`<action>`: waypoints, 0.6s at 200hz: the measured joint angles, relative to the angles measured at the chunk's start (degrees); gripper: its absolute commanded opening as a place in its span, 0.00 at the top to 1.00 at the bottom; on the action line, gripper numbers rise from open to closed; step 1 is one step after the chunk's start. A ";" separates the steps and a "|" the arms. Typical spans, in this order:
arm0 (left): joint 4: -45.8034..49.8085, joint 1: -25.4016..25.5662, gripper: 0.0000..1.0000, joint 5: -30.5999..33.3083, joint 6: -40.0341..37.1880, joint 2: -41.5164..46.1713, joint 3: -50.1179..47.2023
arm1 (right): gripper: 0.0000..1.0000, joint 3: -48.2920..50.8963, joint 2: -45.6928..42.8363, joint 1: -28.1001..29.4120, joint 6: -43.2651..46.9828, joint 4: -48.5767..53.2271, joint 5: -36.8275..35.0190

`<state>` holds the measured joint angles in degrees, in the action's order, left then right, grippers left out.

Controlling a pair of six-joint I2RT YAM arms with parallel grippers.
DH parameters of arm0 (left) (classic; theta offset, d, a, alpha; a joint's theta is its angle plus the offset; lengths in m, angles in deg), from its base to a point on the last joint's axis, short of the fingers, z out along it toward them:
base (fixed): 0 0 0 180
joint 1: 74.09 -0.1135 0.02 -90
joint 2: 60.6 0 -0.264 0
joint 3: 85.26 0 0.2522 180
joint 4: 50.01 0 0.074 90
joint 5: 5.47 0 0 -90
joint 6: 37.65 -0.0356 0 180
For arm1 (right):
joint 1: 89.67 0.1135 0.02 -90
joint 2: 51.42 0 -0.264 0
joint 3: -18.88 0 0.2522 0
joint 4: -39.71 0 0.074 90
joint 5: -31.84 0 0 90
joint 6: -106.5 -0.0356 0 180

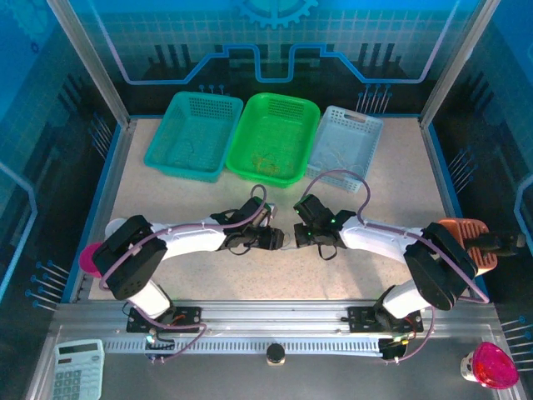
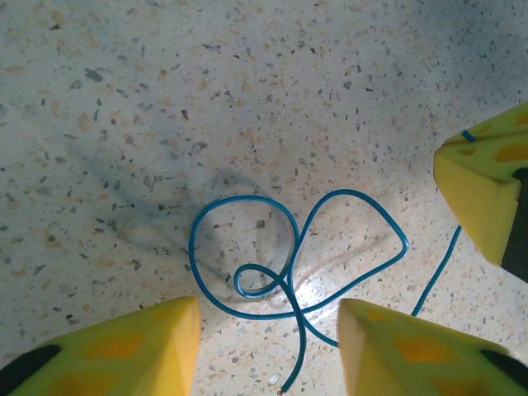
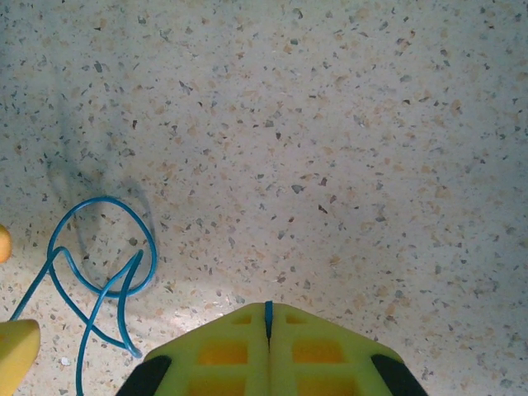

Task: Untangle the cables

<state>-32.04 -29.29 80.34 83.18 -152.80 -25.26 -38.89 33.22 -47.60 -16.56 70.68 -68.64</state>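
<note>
A thin blue cable (image 2: 243, 198) lies on the speckled table in two loops that cross near the middle, with one free end pointing toward the left wrist camera. My left gripper (image 2: 268, 305) is open, low over the table, its yellow fingers (image 2: 157, 338) on either side of that free end without touching it. My right gripper (image 3: 267, 307) is shut on the cable's other end, and a short blue strip shows between its pads. The loops (image 3: 103, 200) lie to the left in the right wrist view. In the top view both grippers (image 1: 281, 237) (image 1: 298, 236) meet tip to tip at the table's centre.
Three baskets stand along the back: teal (image 1: 158, 154), green (image 1: 281, 98) with thin yellowish strands inside, and pale blue (image 1: 354, 114). A calculator (image 1: 77, 371) and a pink object (image 1: 491, 365) sit on the near rail. A brown object (image 1: 466, 237) lies at the right edge.
</note>
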 measured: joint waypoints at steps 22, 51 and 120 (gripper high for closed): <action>-0.02 0.00 0.56 0.13 -0.28 -0.46 0.13 | 1.00 0.00 0.00 0.00 0.00 0.00 0.00; -0.02 0.00 0.66 0.17 -0.52 -1.20 0.13 | 1.00 0.00 0.00 0.00 0.00 -0.02 0.00; 0.15 0.02 1.00 0.81 -1.14 -1.75 0.50 | 1.00 0.15 -0.50 -0.24 0.00 -0.11 0.04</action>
<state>-31.89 -29.27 81.15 82.04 -154.55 -24.75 -38.74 32.72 -47.84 -16.56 70.57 -68.59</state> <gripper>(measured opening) 0.053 0.064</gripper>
